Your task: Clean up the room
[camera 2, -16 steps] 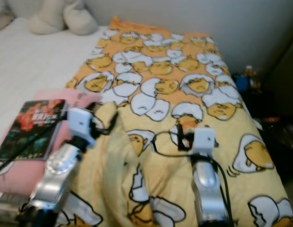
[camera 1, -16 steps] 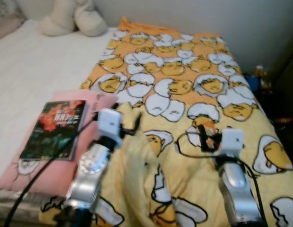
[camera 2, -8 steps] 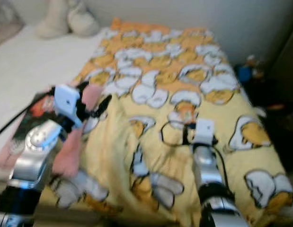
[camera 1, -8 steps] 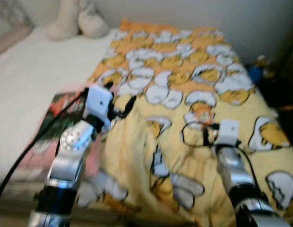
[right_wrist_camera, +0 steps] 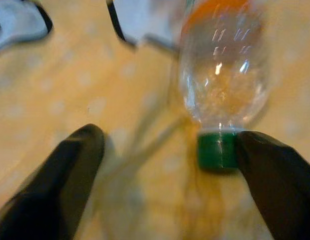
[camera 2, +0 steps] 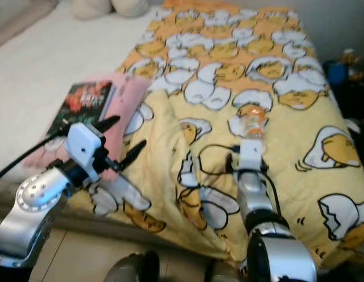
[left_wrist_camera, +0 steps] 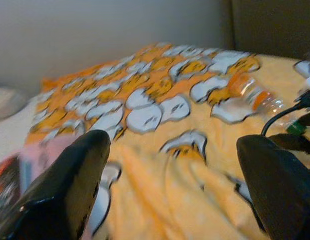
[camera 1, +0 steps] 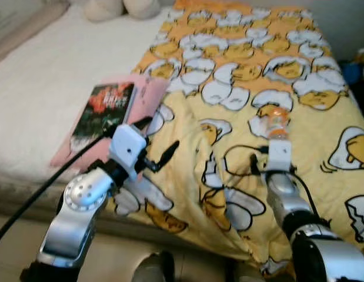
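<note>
The right gripper [right_wrist_camera: 165, 175] is reaching over the yellow egg-print blanket [camera 1: 323, 135] toward a clear plastic bottle [camera 1: 274, 121] that is lying on its side on the bed, its orange label away from the robot and its green cap [right_wrist_camera: 217, 149] pointing back at the wrist. In the right wrist view the two black fingers are standing wide apart and empty; one fingertip [right_wrist_camera: 275, 165] is sitting right beside the cap, apparently touching it, the other [right_wrist_camera: 69, 165] well off to the far side, so the bottle is lying off-centre in the opening rather than between the pads. The left gripper [camera 1: 157, 141] is hovering above the blanket's edge, fingers spread and holding nothing, near a book [camera 1: 104, 108] resting on a pink pillow [camera 1: 147, 94]. Judgement: the step in hand is picking up the bottle. To do it well, the right wrist is needing a sideways shift so the bottle's body lies midway between the fingers, then an advance past the cap to close on the wider barrel; the neck looks too slim and slippery. The bottle is likely to roll on the soft, rumpled fabric, so a slow, level closure is advisable.
</note>
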Available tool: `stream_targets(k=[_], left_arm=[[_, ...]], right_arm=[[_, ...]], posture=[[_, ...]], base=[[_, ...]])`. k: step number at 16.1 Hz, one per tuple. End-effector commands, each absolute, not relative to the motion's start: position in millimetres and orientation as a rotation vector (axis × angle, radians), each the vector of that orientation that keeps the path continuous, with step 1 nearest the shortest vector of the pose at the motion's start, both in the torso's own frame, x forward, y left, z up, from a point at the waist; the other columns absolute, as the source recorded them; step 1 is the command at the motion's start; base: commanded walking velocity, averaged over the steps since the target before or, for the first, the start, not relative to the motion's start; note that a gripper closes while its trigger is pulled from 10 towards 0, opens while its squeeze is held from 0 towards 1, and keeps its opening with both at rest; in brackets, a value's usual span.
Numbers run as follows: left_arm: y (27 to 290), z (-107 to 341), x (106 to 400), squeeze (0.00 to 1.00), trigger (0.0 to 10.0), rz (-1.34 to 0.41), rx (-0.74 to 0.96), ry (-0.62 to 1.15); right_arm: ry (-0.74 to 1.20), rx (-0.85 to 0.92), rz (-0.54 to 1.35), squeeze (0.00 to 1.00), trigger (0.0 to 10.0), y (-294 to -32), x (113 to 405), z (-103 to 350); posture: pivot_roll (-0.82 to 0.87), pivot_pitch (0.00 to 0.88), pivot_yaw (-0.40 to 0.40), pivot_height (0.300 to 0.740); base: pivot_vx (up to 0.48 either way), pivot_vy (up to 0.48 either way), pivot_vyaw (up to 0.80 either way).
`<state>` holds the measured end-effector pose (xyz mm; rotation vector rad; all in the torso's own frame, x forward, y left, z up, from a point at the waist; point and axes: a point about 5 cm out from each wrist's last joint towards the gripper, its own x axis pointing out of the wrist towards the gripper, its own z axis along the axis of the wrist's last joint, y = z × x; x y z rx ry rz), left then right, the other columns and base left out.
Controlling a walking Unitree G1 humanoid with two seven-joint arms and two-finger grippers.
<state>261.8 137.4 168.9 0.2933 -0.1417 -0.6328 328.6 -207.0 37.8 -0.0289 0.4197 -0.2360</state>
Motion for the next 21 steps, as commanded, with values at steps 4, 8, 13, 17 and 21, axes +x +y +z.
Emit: stream_targets(k=[4, 8, 13, 17, 21], left_arm=[[143.5, 165.9, 256.4, 0.00, 10.0, -0.618, 0.309, -0.104], [137.3, 163.8, 255.2, 0.00, 10.0, -0.643, 0.332, -0.105], [140.9, 140.2, 245.0, 0.00, 10.0, -0.512, 0.182, 0.008], [129.6, 118.2, 252.9, 0.00, 10.0, -0.399, 0.052, 0.030], [127.1, 128.0, 258.6, 0.00, 10.0, -0.380, 0.135, -0.056]], right_arm=[[0.378, -0.068, -0.223, 0.00, 0.0, -201.6, 334.9, 45.1], [0.304, -0.123, -0.233, 0.00, 0.0, -203.3, 339.0, 54.4], [-0.172, -0.235, -0.169, 1.00, 10.0, -185.6, 314.3, 98.8], [-0.224, -0.233, -0.232, 1.00, 10.0, -199.6, 259.3, 100.2], [-0.036, -0.135, -0.256, 1.00, 10.0, -209.7, 228.2, 68.9]], posture=[[0.14, 0.201, 0.082, 0.740], [0.12, 0.197, 0.081, 0.740], [0.08, 0.132, 0.024, 0.740], [0.02, 0.040, -0.035, 0.740], [0.01, 0.000, -0.036, 0.740]], base=[[0.000, 0.000, 0.00], [0.000, 0.000, 0.00], [0.000, 0.000, 0.00], [0.000, 0.000, 0.00], [0.000, 0.000, 0.00]])
